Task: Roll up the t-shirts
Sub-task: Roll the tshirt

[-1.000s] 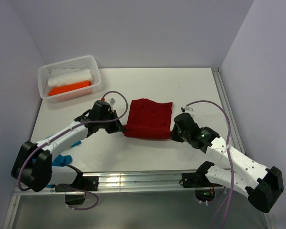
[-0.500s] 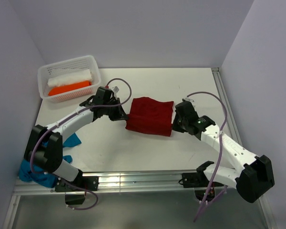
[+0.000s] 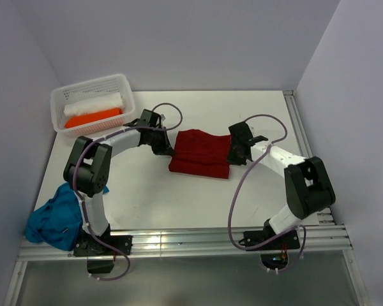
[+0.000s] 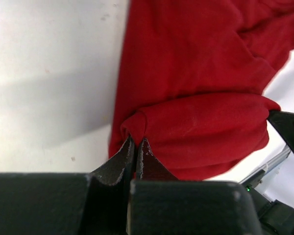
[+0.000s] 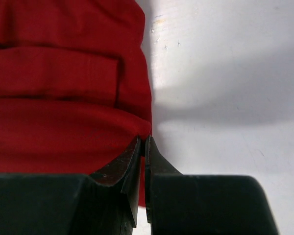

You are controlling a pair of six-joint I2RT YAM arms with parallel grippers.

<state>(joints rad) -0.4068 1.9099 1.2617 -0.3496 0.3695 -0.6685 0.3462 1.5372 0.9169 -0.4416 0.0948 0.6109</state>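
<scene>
Top view: the table (image 3: 179, 197) carried the whole workspace, with both arms reaching toward its middle. The dark red t-shirt (image 3: 201, 153) lay there as a folded band, flat on the surface between the two grippers. One long edge was turned over into a first thick fold, which both wrist views showed. A teal-blue t-shirt (image 3: 54, 217) sat as a loose heap at the near left corner, well apart from the work. The white basket (image 3: 130, 101) at the far left held a white roll (image 3: 94, 102) and an orange roll (image 3: 92, 117) side by side.

The left gripper (image 4: 135, 147) was pinched tight on the left end of the turned-over fold, and the right gripper (image 5: 142, 144) was clamped likewise on the right end.

Step in hand, by judgement: carrying the fold over the flat cloth to build the roll. Done well, both ends would travel together at equal pace, so that the roll does not cone. The wrists should stay low to the table and keep a light outward tension, so that the layers pack firmly without dragging the flat part along.
</scene>
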